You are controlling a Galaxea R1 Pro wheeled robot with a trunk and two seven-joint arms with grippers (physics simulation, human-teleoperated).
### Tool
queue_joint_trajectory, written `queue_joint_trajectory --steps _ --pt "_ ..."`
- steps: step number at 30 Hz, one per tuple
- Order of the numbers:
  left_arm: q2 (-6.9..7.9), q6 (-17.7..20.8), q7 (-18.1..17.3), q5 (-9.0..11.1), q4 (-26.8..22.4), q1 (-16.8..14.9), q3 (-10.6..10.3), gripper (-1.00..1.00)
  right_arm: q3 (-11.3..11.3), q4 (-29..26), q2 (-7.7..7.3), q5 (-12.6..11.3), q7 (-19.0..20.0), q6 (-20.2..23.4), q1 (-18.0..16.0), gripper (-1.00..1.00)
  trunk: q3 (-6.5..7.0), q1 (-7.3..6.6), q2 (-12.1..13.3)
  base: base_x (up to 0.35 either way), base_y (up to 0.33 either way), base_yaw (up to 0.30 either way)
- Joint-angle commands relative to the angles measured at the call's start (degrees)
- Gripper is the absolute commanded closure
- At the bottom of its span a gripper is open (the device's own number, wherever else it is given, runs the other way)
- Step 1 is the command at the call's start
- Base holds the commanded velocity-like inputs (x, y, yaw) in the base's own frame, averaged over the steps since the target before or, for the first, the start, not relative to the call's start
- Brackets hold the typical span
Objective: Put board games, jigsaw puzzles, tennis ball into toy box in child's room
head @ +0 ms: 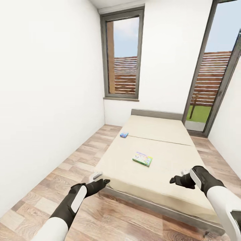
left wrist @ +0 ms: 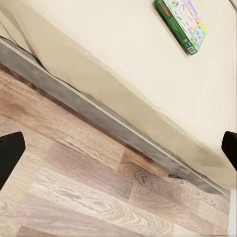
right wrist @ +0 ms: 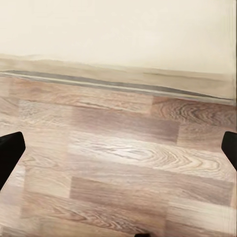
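Observation:
Two board games lie on the beige bed (head: 160,134). The green-edged one with a colourful picture (head: 142,159) sits near the mattress middle, and in the left wrist view this game box (left wrist: 181,23) lies beyond the bed's edge. The smaller blue one (head: 124,135) rests near the bed's left side, further back. My left gripper (head: 101,182) hovers open at the bed's near left corner, above the floor (left wrist: 118,153). My right gripper (head: 174,180) is open above the floor just short of the bed's near edge, with nothing between its fingers (right wrist: 118,153). The table, toy box, jigsaw puzzles and tennis ball are out of view.
A grey bed frame (head: 160,209) runs along the near edge. A strip of wood-plank floor (head: 50,190) lies between the bed and the white left wall. A tall window (head: 123,57) stands behind the bed and a glass door (head: 214,83) at the back right.

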Motion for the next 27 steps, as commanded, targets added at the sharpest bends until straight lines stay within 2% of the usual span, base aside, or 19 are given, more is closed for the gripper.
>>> queue_joint_trajectory --steps 1,8,20,22,27 --pt "0.08 0.6 0.0 0.2 -0.7 0.4 0.5 -1.0 -0.1 0.1 0.04 -0.2 -0.1 0.3 -0.3 -1.0 -0.1 0.0 0.0 0.072 0.001 -0.186" --pt "0.4 1.3 0.0 0.1 -2.8 2.3 1.4 -1.0 0.3 0.6 0.27 0.0 -0.5 0.3 -0.8 -1.0 -0.23 0.0 0.0 0.186 0.0 -0.103" --pt "0.28 1.5 0.2 -0.3 -3.8 3.2 1.2 -1.0 0.6 0.4 0.49 0.0 -0.5 0.5 -0.7 -1.0 -0.3 0.0 0.0 0.295 0.0 -0.03" --pt "0.25 1.6 0.4 -0.5 -4.0 3.3 1.1 -1.0 0.7 0.3 1.27 0.1 -0.5 0.5 -0.7 -1.0 -0.3 0.0 0.0 0.328 0.0 -0.008" --pt "0.38 1.6 0.4 -0.6 -4.1 3.5 1.1 -1.0 0.6 0.3 1.92 0.2 -0.3 0.2 -0.6 -1.0 -0.3 0.0 0.0 0.336 0.0 -0.003"
